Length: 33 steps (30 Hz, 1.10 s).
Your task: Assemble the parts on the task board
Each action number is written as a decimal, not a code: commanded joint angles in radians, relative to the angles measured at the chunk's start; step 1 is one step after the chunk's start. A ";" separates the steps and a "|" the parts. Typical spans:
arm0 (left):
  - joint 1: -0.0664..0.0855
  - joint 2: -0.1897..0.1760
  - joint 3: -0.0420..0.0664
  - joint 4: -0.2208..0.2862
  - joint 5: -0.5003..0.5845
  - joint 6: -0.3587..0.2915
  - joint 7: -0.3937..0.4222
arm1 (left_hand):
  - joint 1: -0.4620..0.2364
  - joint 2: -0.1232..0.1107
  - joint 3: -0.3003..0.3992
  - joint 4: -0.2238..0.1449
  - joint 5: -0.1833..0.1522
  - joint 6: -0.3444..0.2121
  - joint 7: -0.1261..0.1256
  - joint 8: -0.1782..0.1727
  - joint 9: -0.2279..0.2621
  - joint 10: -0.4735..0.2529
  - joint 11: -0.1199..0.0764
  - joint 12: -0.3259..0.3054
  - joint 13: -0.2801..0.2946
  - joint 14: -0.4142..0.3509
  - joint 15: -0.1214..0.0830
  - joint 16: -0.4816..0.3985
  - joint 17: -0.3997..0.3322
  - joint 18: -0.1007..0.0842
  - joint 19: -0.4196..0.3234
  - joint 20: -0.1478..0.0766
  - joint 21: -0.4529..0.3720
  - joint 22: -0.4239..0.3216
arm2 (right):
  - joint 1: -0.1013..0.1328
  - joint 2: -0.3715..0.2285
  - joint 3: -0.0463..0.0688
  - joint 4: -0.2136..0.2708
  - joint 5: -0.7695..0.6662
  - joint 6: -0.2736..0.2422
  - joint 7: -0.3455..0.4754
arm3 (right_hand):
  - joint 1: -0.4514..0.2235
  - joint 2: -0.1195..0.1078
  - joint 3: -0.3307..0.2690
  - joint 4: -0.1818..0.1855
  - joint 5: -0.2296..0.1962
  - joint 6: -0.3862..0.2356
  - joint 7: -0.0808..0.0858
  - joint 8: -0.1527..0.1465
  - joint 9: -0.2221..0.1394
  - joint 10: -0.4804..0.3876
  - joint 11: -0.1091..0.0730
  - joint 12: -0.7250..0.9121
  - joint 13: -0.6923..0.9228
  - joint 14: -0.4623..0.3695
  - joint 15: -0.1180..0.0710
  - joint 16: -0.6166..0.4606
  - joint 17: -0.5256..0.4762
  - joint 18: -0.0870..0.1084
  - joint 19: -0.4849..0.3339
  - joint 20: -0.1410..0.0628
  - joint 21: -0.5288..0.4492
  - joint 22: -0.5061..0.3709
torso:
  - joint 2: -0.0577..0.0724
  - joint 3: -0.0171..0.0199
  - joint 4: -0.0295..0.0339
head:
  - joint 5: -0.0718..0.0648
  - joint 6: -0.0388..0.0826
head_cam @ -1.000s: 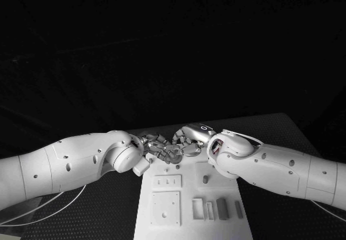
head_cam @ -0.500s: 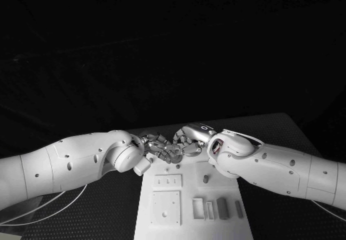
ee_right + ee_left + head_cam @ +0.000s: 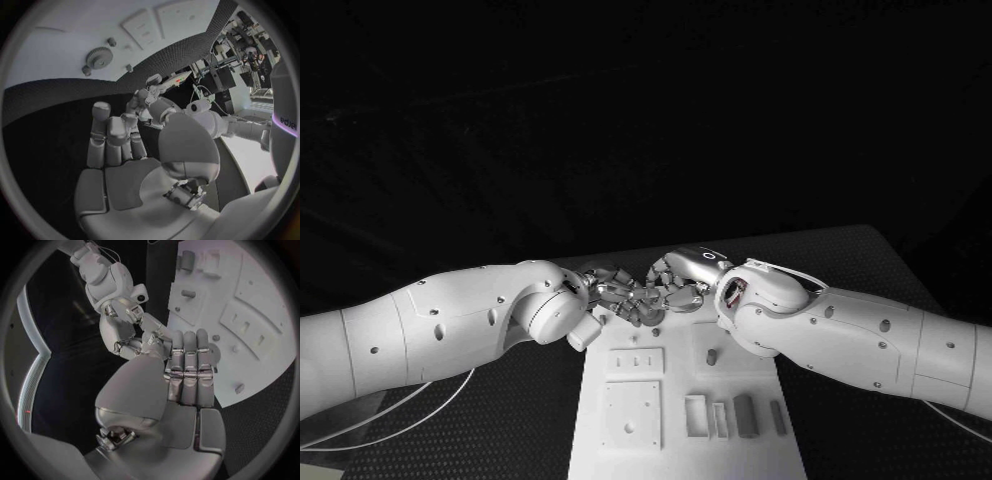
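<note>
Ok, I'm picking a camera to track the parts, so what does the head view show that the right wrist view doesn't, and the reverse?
Head view: the row of upright blocks at the board's near end. Right wrist view: a gear lying flat on the board, and the right hand's bare palm. Both: the task board, its slotted plate, and the left hand meeting the right one.

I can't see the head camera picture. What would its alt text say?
Two white robot arms meet over the far end of a white task board, the left hand and right hand close together, fingers overlapping. Nearer the camera, the board carries square plates and several small upright parts.
</note>
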 commanded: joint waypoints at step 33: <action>-0.001 -0.005 0.005 -0.011 -0.064 0.021 0.019 | -0.041 0.023 0.006 0.003 0.000 0.046 -0.087 0.040 0.441 -0.107 -0.031 0.280 0.258 -0.058 -0.031 0.265 0.046 0.004 -0.003 -0.033 0.072 0.195 | -0.007 -0.018 -0.004 -0.005 0.042 0.029 0.033 | -0.056 -0.087 -0.005 0.024 0.002 -0.087 0.074 -0.081 -0.026 -0.038 0.042 -0.039 -0.013 -0.037 0.030 -0.023 -0.007 0.013 -0.030 0.010 -0.022 0.009 | 0.000 0.0002 -0.0004 | 0.001 -0.007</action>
